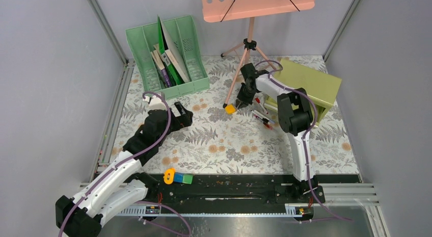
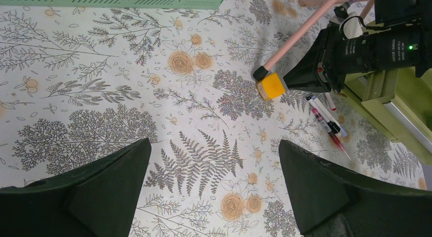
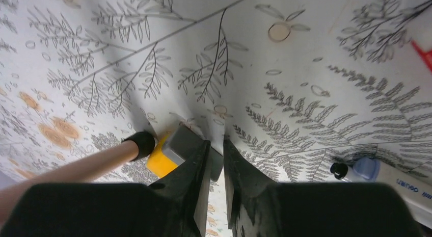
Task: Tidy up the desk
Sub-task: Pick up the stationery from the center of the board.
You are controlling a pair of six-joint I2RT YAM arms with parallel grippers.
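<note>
Top external view shows you little done: pens (image 1: 262,117) lie loose on the bench (image 1: 219,142); your right tool (image 1: 236,105) is just beside a yellow block (image 1: 230,109), while your left tool (image 1: 182,113) is spread wide apart.

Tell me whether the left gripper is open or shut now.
Open. In the left wrist view the left gripper holds its two fingers far apart, and only the desk shows between them; it grips nothing.
</note>
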